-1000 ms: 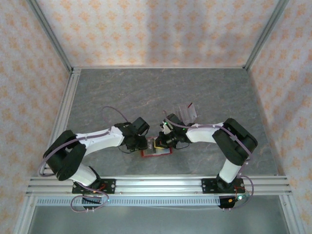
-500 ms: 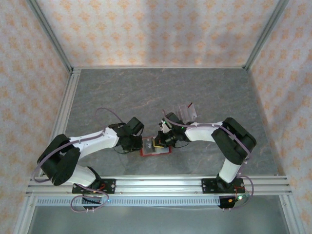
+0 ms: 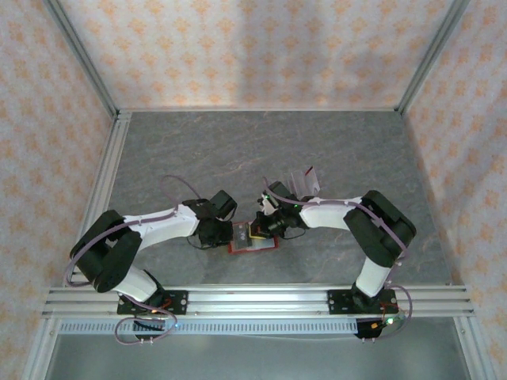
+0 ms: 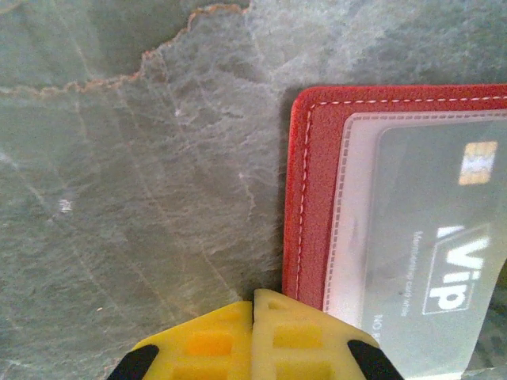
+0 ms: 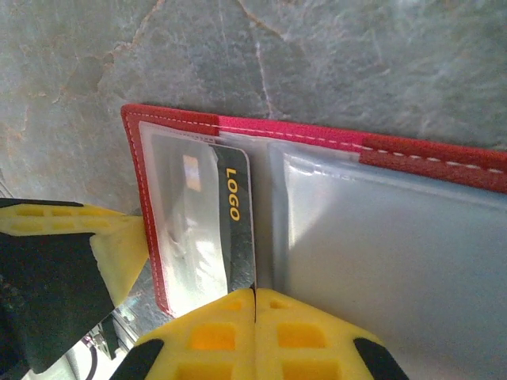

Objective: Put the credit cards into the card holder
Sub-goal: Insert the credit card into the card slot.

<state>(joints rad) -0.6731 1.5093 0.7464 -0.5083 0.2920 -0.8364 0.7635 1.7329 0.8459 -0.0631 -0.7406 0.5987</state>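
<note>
Card holder (image 3: 253, 238) lies open on the table (image 3: 261, 150) between both arms. The right gripper (image 5: 255, 294) pinches a dark credit card (image 5: 235, 229) at the mouth of a clear sleeve (image 5: 178, 237). The left gripper (image 4: 253, 305), closed and empty, braces the holder's outer edge. The step likely goes best with the card flat, square to the slot, and pushed toward that brace.

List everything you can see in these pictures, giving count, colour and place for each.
table: one, grey marbled, underneath everything.
card holder: one, red, lying open at the near middle.
black card: one, black with yellow lettering, partly in the holder's middle.
clear rack: one, transparent, beyond the card holder.
left end effector: one, yellow fingers, shut, at the holder's edge.
right end effector: one, yellow fingers, shut on the black card.
</note>
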